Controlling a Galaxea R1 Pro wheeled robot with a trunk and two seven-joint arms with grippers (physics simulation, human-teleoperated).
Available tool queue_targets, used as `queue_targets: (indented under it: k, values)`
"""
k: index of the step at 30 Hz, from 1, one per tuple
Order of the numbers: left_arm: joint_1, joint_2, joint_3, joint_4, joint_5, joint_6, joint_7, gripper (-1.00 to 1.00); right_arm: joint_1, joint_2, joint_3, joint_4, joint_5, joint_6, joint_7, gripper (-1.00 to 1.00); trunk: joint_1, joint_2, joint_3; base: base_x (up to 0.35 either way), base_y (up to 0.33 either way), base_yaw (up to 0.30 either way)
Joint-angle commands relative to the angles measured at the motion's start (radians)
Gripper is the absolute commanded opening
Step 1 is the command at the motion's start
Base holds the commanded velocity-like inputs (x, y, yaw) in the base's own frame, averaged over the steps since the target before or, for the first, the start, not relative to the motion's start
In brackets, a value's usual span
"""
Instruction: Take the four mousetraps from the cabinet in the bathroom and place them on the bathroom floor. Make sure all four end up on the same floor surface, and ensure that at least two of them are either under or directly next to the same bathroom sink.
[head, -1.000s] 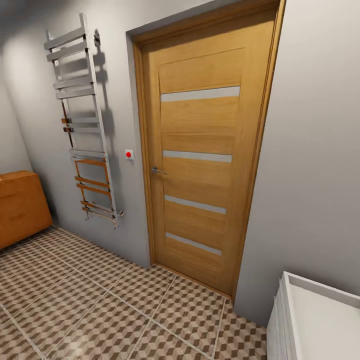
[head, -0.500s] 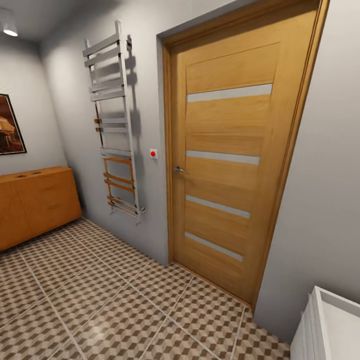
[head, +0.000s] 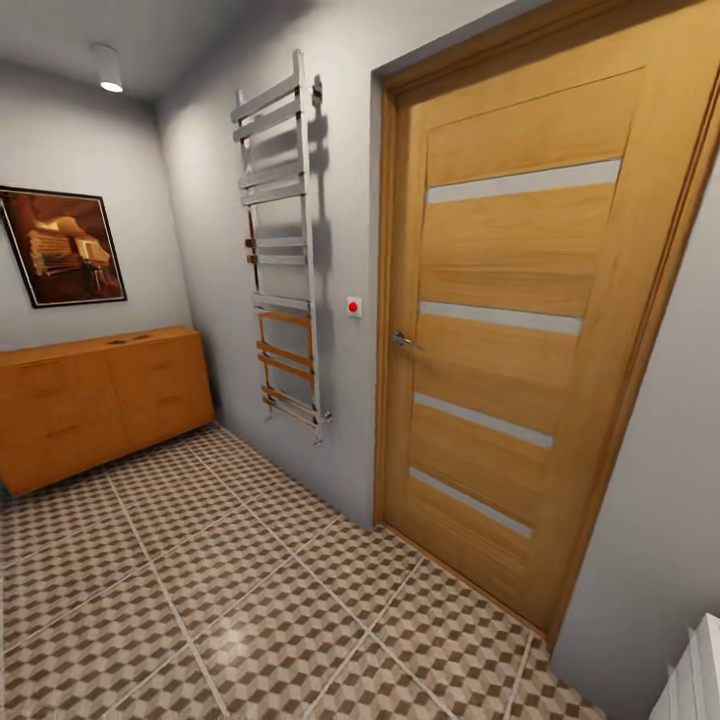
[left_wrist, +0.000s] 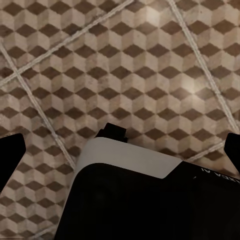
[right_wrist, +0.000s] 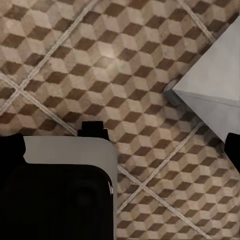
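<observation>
Head view: the cabinet (head: 100, 405) stands far left against the wall on the bathroom floor (head: 230, 600); door (head: 520, 340) at right. Both grippers' fingers spread wide, empty, above the tiles.

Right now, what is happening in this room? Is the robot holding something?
The robot is on its way through the bathroom and handles nothing. The head view shows the cabinet against the far wall, its doors and drawers shut, beside a towel rail and a closed wooden door. Both wrist views look down on the bathroom floor; the left hand and right hand are open. Mousetraps are out on top of the cabinet.
</observation>
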Motion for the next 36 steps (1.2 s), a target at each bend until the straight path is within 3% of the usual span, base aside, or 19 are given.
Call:
queue_targets:
  k: [1, 28, 36]
  values:
    - [-0.001, 0.000, -0.008, 0.000, 0.008, -0.002, 0.004, 1.00, -0.001, 0.000, 0.009, 0.000, -0.008, 0.003, -0.002, 1.00, 0.000, -0.001, -0.001, 0.000, 0.000, 0.289]
    - [-0.001, 0.000, -0.008, 0.000, 0.008, -0.002, 0.004, 1.00, -0.001, 0.002, 0.009, 0.000, -0.007, 0.003, -0.002, 1.00, 0.000, -0.001, -0.001, 0.000, 0.000, 0.289]
    - [-0.001, 0.000, -0.008, 0.000, 0.008, -0.002, 0.004, 1.00, -0.001, 0.030, 0.009, 0.000, -0.006, 0.004, -0.001, 1.00, 0.000, -0.001, -0.001, 0.000, 0.000, 0.289]
